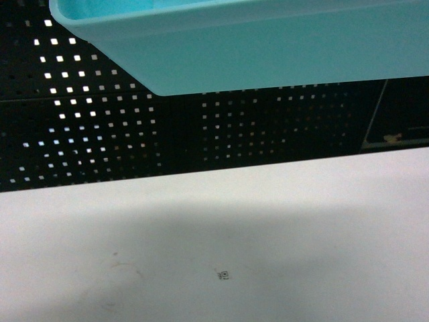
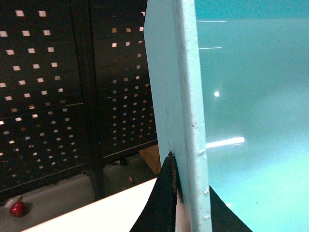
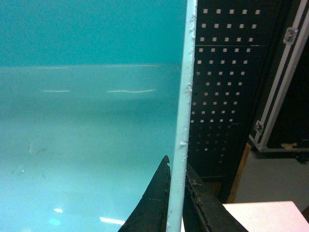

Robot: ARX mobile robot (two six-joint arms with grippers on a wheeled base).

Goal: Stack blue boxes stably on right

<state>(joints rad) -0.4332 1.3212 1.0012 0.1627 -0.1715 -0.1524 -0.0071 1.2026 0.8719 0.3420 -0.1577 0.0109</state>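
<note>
Pinching the left wall of the blue box [image 2: 178, 96], the left gripper [image 2: 181, 195] has one finger inside and one outside the rim; the right gripper [image 3: 176, 198] clamps the opposite wall the same way, so the tub hangs level between both arms, high over the white table [image 1: 268, 221]. Sharing the load this way likely keeps it from tipping. Behind stands a black perforated panel [image 1: 100, 134]; a small red object [image 2: 18, 209] lies on the floor at left. No second box shows, and nothing blocks the way
</note>
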